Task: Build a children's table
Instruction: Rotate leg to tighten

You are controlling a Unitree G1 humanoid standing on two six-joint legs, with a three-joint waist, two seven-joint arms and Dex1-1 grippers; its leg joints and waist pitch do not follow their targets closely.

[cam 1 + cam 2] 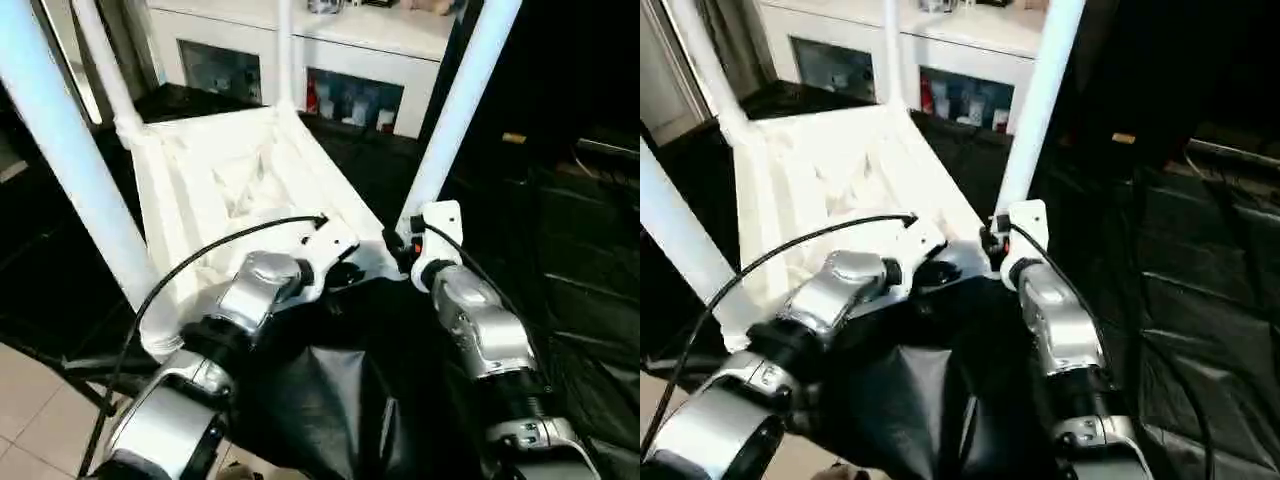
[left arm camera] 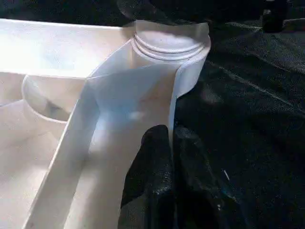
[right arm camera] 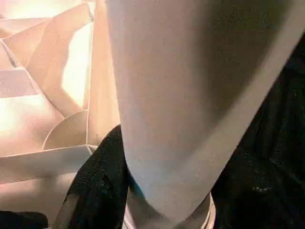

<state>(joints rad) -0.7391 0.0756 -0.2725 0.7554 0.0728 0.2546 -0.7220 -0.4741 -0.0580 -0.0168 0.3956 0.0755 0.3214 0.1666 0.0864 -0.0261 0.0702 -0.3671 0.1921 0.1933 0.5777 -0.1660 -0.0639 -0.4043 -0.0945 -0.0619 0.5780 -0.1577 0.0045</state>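
Observation:
The children's table lies upside down, its white ribbed tabletop point(image 1: 240, 180) facing up on black cloth. White tubular legs stand in its corner sockets: one near left point(image 1: 70, 170), one far left point(image 1: 105, 70), one far right point(image 1: 285, 50) and one near right point(image 1: 460, 110). My left gripper point(image 2: 171, 160) is shut on the tabletop's thin side wall point(image 2: 143, 109), just beside the near right corner socket point(image 2: 171, 43). My right gripper point(image 1: 405, 250) is shut on the near right leg point(image 3: 181, 95) close above its socket, with one black finger point(image 3: 100, 186) showing against the leg.
A white cabinet with glass doors point(image 1: 300, 60) stands behind the tabletop. Black cloth point(image 1: 560, 250) covers the floor to the right and in front. A black cable point(image 1: 200, 260) arcs over my left forearm. Light floor tiles point(image 1: 30, 420) show at the near left.

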